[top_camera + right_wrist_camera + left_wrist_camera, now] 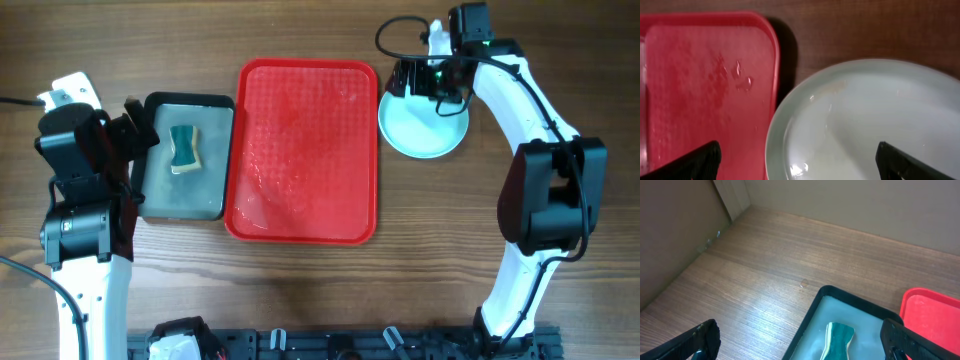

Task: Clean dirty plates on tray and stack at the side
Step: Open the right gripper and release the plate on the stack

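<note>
The red tray (pixel 305 150) lies in the middle of the table with no plates on it; wet marks show on its surface (pixel 705 85). A light blue plate (pixel 425 132) sits on the table right of the tray, at the top of what may be a stack; I cannot tell how many lie under it. It fills the right side of the right wrist view (pixel 875 125). My right gripper (pixel 420 80) hovers open over the plate's far edge, fingers spread wide (pixel 800 162) and empty. My left gripper (pixel 135 135) is open and empty (pixel 800 342) above the left edge of the dark grey tray.
A dark grey metal tray (pixel 185 195) stands left of the red tray and holds a teal sponge (pixel 185 147), also seen in the left wrist view (pixel 837 340). Bare wood table lies beyond it (pixel 790 255).
</note>
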Robot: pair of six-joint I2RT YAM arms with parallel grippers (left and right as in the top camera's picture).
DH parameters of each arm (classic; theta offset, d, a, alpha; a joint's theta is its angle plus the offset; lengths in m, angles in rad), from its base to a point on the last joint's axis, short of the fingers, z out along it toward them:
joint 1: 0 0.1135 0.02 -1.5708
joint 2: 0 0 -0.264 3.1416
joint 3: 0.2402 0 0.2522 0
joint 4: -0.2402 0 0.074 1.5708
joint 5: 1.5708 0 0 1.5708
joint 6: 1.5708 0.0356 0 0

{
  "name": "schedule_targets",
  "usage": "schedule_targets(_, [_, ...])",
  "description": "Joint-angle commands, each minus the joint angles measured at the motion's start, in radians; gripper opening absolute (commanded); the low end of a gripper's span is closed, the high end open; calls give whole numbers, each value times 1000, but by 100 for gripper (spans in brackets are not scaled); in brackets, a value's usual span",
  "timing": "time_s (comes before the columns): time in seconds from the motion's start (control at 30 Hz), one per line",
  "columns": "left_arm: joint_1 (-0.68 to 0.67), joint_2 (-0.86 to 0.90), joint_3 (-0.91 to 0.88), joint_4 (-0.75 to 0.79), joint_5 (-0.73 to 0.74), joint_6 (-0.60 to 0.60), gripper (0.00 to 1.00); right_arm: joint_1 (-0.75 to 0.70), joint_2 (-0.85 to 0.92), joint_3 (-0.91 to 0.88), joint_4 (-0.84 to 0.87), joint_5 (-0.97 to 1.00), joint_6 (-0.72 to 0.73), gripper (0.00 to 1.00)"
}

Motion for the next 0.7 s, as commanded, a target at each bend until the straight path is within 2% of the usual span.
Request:
schedule_targets(0.0, [-5,4,14,2,8,-13,100,2,-35,-6,69,-16,1,100])
schedule_targets(0.67, [-5,4,14,2,8,-13,100,2,-33,-6,115,-16,1,100])
